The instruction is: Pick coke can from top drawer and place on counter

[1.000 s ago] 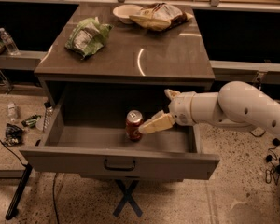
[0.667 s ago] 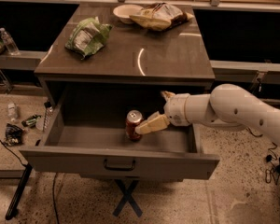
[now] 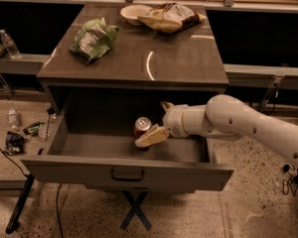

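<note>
The coke can (image 3: 142,126), red with a silver top, stands upright in the middle of the open top drawer (image 3: 124,168). My gripper (image 3: 151,125) is inside the drawer, reaching in from the right on a white arm. It is open. Its near pale finger (image 3: 152,136) crosses in front of the can's lower part, and the far finger (image 3: 166,105) shows behind and to the right of the can. The can rests on the drawer floor. The counter (image 3: 159,58) is the glossy top right above the drawer.
A green chip bag (image 3: 94,37) lies at the counter's left, and a white bowl (image 3: 133,13) and a brown bag (image 3: 170,18) sit at its back. A water bottle (image 3: 9,43) stands on the left ledge. Litter (image 3: 20,133) lies on the floor at left.
My gripper has moved left toward the can. The near finger now overlaps the can's front, where before its tip was just to the can's right. The can has not moved.
</note>
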Controlling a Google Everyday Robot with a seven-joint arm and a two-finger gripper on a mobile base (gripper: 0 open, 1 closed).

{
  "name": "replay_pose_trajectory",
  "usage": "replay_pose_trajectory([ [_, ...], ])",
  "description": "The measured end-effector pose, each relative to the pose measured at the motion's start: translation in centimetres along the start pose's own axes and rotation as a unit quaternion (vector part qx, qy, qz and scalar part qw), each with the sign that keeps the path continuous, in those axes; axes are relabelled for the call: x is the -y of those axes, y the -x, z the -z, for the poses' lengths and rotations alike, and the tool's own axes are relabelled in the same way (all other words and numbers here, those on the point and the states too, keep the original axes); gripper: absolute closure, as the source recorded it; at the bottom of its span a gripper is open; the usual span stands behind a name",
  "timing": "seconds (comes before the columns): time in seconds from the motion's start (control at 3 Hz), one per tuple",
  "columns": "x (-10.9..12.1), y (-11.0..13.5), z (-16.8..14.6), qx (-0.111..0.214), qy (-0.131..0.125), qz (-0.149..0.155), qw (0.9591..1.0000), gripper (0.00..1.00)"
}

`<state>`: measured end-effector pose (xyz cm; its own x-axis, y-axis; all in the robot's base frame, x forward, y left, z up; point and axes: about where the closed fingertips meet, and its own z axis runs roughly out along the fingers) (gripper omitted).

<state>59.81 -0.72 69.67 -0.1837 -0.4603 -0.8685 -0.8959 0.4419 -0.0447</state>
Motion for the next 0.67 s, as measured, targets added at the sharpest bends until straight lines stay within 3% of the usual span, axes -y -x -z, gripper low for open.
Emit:
replay_pose_trajectory([
  [0.33,-0.7,-1.2,-2.0,-0.006,0.009,0.002,0.9999,0.00],
  [0.67,-1.8,-2.8,-3.0,-0.012,0.022,-0.010,0.9996,0.18],
])
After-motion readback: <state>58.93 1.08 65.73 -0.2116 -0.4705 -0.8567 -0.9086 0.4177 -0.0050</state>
